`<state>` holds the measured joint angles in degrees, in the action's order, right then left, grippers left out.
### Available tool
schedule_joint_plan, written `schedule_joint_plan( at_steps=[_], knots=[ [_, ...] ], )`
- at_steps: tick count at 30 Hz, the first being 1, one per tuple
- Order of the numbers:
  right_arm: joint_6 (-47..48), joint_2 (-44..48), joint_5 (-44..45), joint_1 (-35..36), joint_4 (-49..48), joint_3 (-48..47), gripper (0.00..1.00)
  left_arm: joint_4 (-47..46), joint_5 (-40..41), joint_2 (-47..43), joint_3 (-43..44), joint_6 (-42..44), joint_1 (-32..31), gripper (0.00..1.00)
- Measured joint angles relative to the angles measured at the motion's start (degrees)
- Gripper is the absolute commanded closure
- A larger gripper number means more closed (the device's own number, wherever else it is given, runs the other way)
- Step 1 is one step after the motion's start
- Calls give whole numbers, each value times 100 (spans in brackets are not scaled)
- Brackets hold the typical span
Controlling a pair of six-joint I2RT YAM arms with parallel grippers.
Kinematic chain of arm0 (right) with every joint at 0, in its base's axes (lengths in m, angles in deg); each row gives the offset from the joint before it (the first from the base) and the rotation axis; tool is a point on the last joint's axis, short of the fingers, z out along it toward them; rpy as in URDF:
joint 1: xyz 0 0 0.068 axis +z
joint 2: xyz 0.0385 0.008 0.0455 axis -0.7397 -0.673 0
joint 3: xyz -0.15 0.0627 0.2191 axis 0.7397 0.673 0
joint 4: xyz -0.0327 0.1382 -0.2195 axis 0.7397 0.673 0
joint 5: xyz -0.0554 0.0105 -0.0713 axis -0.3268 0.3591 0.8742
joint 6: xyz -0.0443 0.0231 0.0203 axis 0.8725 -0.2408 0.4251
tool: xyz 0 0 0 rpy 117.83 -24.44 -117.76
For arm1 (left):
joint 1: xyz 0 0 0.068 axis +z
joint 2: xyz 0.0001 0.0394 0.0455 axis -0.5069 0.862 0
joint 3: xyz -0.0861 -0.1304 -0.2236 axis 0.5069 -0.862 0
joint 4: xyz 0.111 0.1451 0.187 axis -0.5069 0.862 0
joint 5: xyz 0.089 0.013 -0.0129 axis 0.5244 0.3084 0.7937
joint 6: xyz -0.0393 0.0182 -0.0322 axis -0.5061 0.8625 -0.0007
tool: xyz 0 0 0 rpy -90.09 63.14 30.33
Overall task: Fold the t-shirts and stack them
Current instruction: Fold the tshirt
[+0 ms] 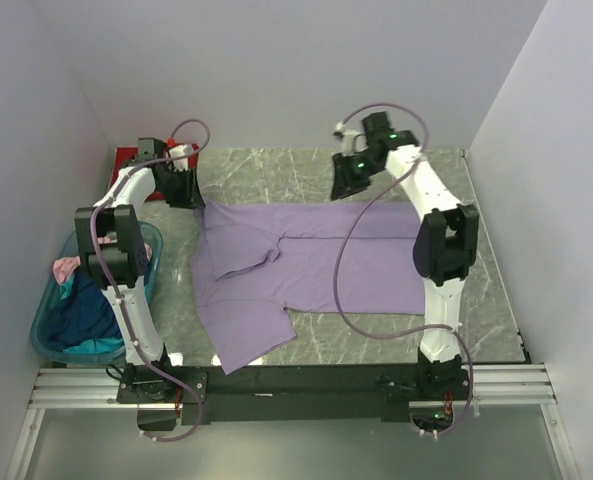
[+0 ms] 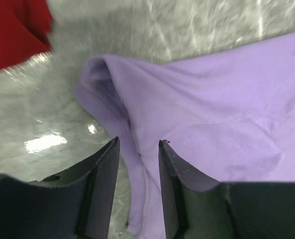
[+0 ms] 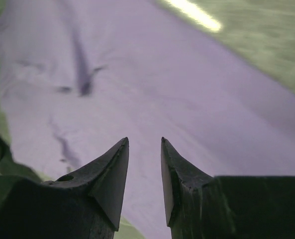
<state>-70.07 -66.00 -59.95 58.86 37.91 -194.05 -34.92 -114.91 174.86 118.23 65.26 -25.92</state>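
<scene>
The light purple t-shirt [image 1: 316, 260] lies spread across the middle of the marbled table [image 1: 276, 170], its long side running left to right. A wide flap on its left side reaches toward the near edge, and a smaller piece is folded over the cloth left of centre.

The left end effector [image 1: 188, 190] hangs at the far-left corner of this shirt. In the left wrist view its fingers [image 2: 105, 169] stand apart with nothing clamped between them, and a rounded, doubled-over edge of purple cloth lies below them. The right end effector [image 1: 348, 185] hangs over the shirt's far edge, near the middle of the table. In the right wrist view its pointed fingers [image 3: 112, 169] are also parted and empty, with flat, lightly creased purple cloth beneath.

A red t-shirt [image 1: 128, 158] rests in the far-left corner of the table, apart from the purple one. A translucent teal tub [image 1: 38, 335] stands on the table at the left, holding a bundled pink t-shirt [image 1: 66, 267] and a dark blue t-shirt [image 1: 81, 315]
</scene>
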Motion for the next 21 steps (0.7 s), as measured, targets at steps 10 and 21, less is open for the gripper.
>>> schedule_joint_plan(
  at_steps=[10,21],
  knots=[
    [-420,-107,-369,1639,-258,439,61,-59,-129,332,-326,-411,-68,59],
    [-540,-389,-367,2041,-396,444,61,-212,-216,367,-684,-509,-114,97]
  ],
)
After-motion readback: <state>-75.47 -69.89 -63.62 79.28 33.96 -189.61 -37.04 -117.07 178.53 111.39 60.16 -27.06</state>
